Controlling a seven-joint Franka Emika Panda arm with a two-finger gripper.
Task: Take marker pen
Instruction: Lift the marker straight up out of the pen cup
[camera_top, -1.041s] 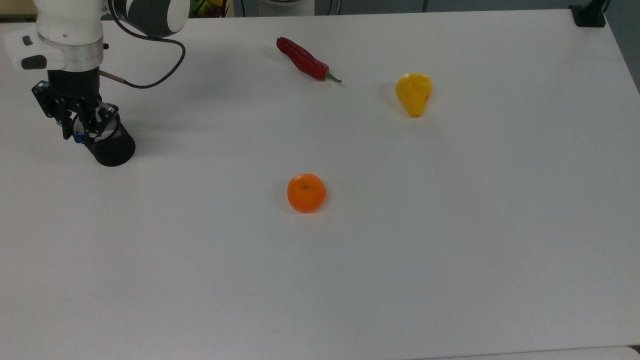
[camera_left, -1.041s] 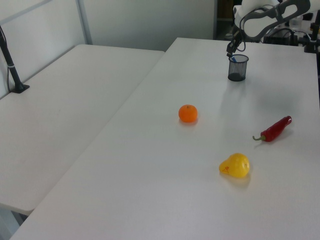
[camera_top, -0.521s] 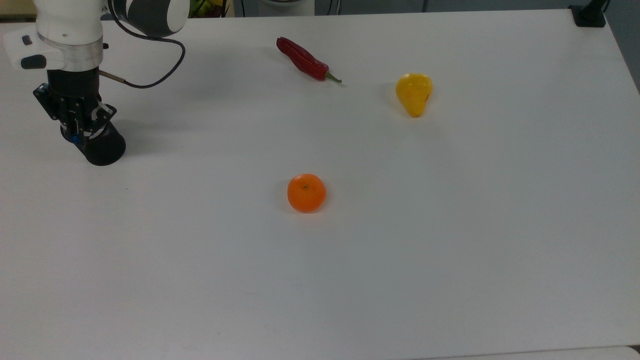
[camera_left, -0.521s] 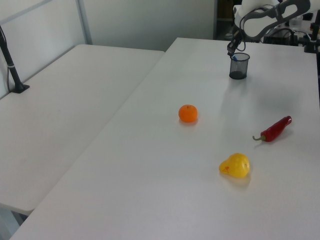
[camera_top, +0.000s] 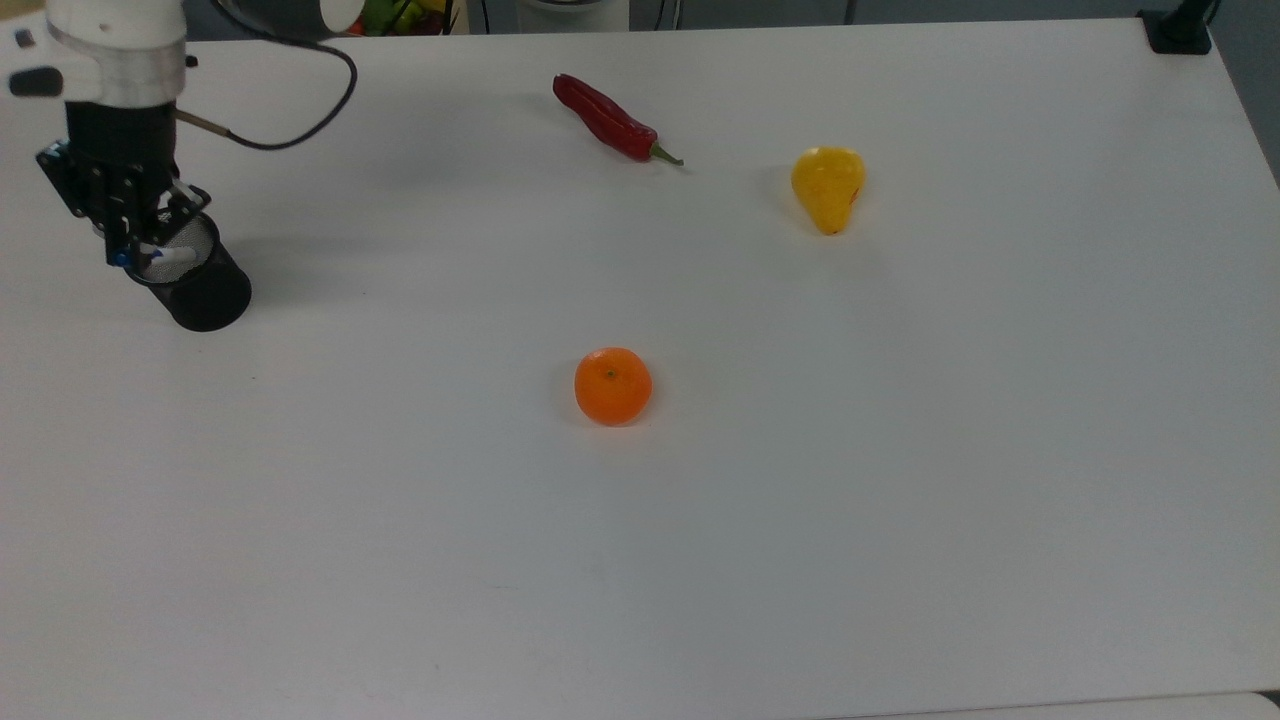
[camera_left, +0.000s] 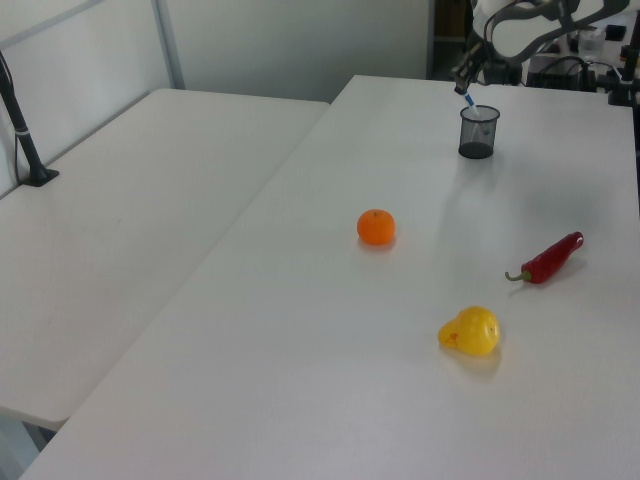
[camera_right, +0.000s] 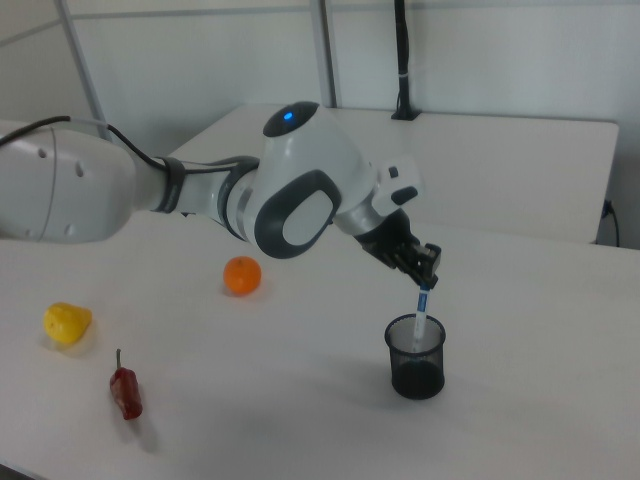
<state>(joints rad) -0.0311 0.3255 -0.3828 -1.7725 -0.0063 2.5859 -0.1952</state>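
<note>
White table (camera_top: 700, 550): marker pen (camera_right: 420, 312) between closed fingers (camera_right: 430, 270), above mesh cup (camera_right: 415, 357).

Marker pen (camera_right: 421, 312) partly in cup (camera_right: 415, 357), under pincer (camera_right: 428, 276).

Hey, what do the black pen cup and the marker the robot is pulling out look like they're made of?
The pen cup looks like black wire mesh, probably metal: you can see through its wall. The marker pen, held in the gripper, looks like smooth white plastic with blue plastic parts.
</note>
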